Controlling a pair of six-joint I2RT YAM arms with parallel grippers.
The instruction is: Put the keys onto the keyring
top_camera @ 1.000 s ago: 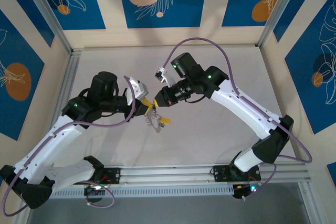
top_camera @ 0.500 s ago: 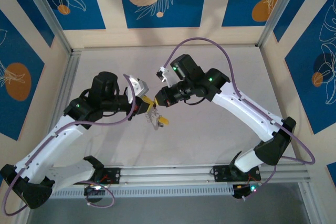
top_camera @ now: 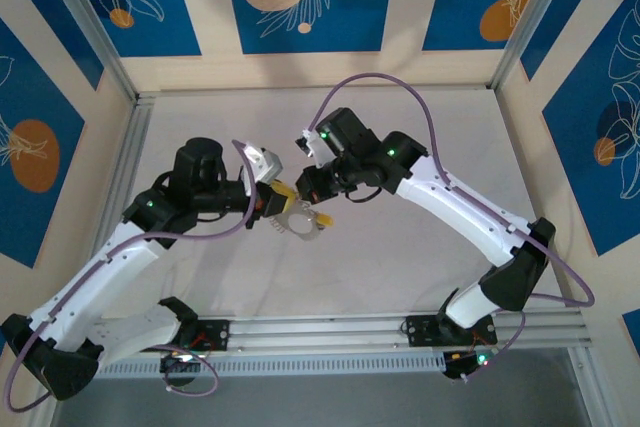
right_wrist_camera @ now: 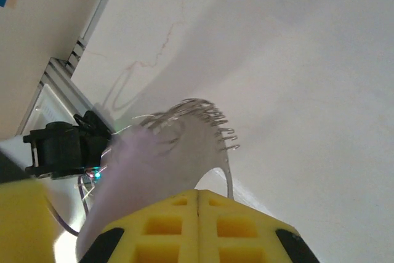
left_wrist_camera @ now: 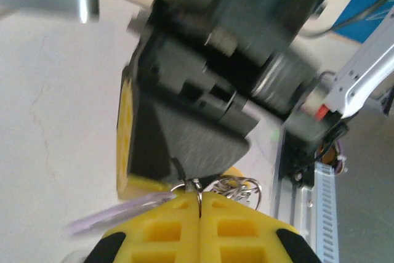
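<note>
Left wrist view: the left gripper [left_wrist_camera: 198, 200] is seen clamped shut, its yellow fingers [left_wrist_camera: 160, 233] pressed together on the thin wire of the keyring [left_wrist_camera: 199, 189]. The hoop is probably held this way to keep it steady for threading. In the right wrist view, the right gripper [right_wrist_camera: 198, 196] is likewise closed, apparently pinching a blurred key with a pale lilac head [right_wrist_camera: 140, 164]. The key is held close against the ring, presumably so it can be worked onto the wire. From above, both grippers are seen meeting tip to tip over the middle of the tabletop [top_camera: 400, 269]. The strung keys [top_camera: 303, 221] and a yellow tag [top_camera: 322, 217] hang just beneath them.
</note>
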